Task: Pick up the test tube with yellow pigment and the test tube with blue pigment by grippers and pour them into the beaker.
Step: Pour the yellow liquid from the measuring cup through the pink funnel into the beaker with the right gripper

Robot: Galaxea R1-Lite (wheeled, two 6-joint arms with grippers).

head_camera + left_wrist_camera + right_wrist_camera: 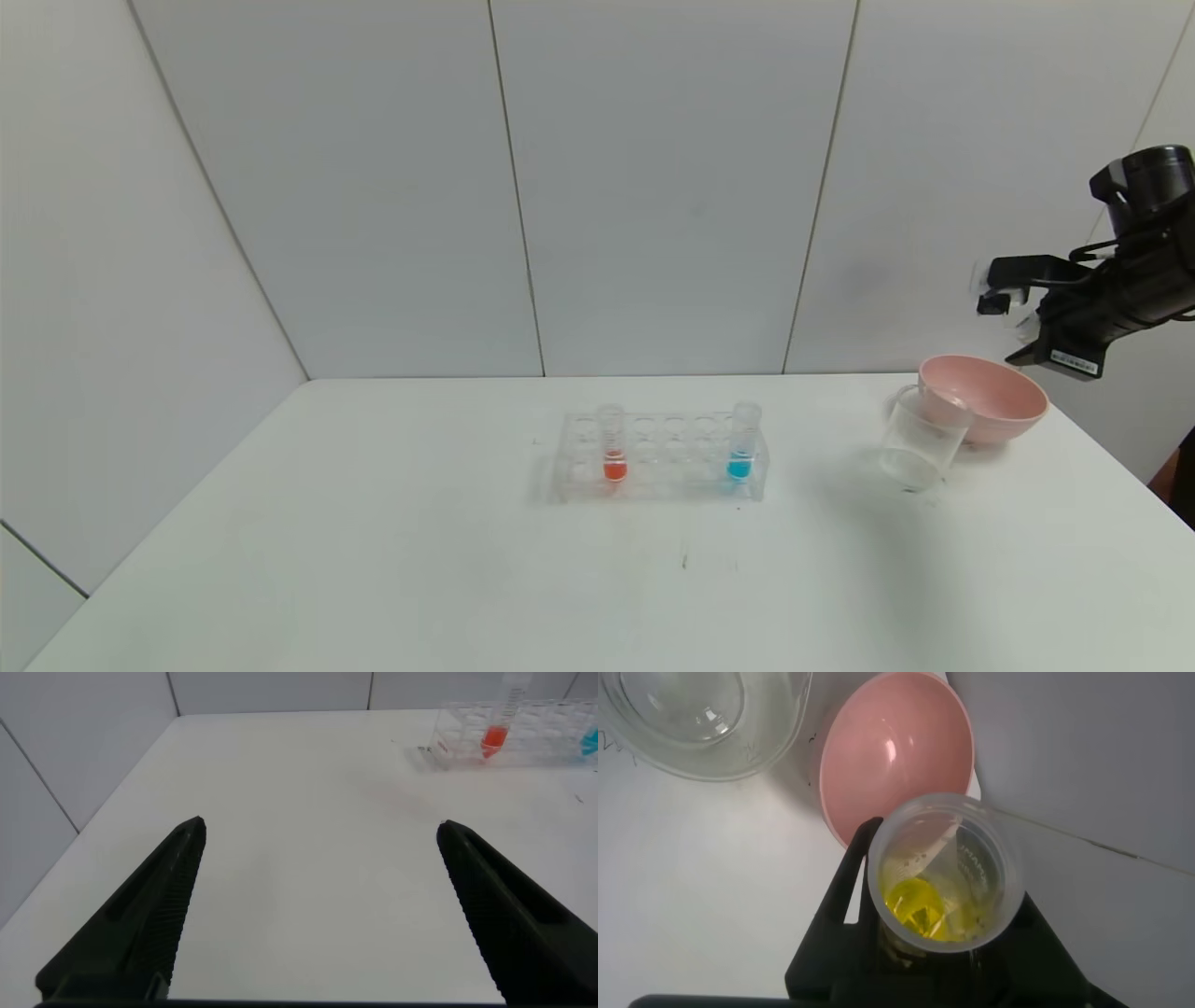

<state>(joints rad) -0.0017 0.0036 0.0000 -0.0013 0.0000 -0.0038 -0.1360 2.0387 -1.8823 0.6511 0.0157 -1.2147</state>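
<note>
Yellow-pigment test tube (945, 873) is clamped tilted in the right gripper (1032, 308), raised above the pink bowl (991, 399) and near the beaker (920, 439); its liquid is not yet poured. Blue-pigment test tube (742, 443) stands in the rack (663, 457), untouched. Left gripper (318, 915) hangs wide and holds nothing. Both pours remain, I judge.
</note>
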